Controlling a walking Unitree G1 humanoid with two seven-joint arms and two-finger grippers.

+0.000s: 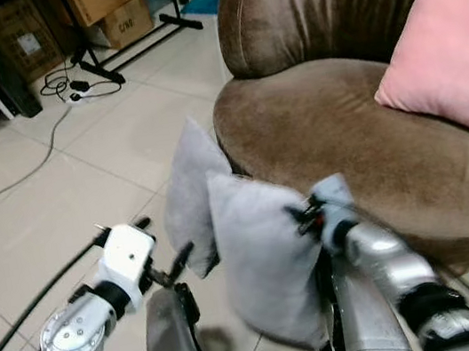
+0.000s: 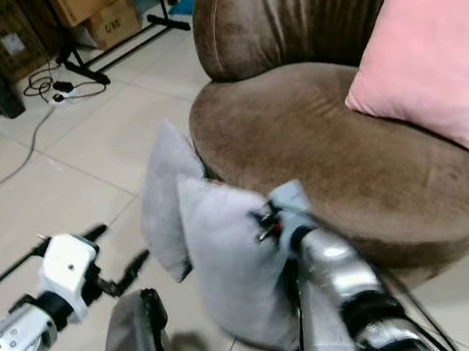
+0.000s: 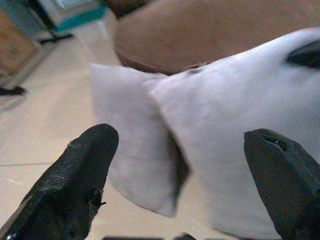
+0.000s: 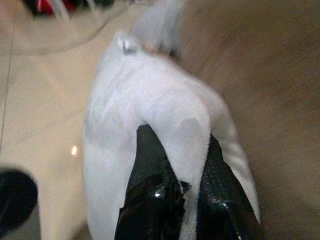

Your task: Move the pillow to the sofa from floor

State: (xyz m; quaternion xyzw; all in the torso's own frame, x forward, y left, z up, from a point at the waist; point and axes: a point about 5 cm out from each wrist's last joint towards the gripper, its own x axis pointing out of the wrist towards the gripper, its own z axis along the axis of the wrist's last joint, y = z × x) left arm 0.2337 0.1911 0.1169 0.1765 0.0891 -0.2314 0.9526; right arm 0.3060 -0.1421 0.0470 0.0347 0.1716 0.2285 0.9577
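The grey pillow (image 1: 267, 264) hangs off the floor just in front of the brown sofa (image 1: 364, 145), its edge pinched in the clenched jaws of the right gripper (image 4: 182, 165). A second grey pillow (image 1: 191, 196) leans on the sofa's base. The left gripper (image 3: 180, 180), jaws released, is near the held pillow. A pink cushion (image 1: 456, 48) sits on the seat.

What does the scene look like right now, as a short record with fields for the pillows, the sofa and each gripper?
held pillow: grey pillow, upright, lifted beside the sofa's front edge
second pillow: another grey pillow, leaning against the sofa's front
sofa: brown round sofa, pink cushion propped on its seat
right gripper: right gripper, fingers pinched on an edge of the held pillow
left gripper: left gripper, fingers spread, pointed at both pillows, touching neither
floor: pale tile floor, cables trailing across it
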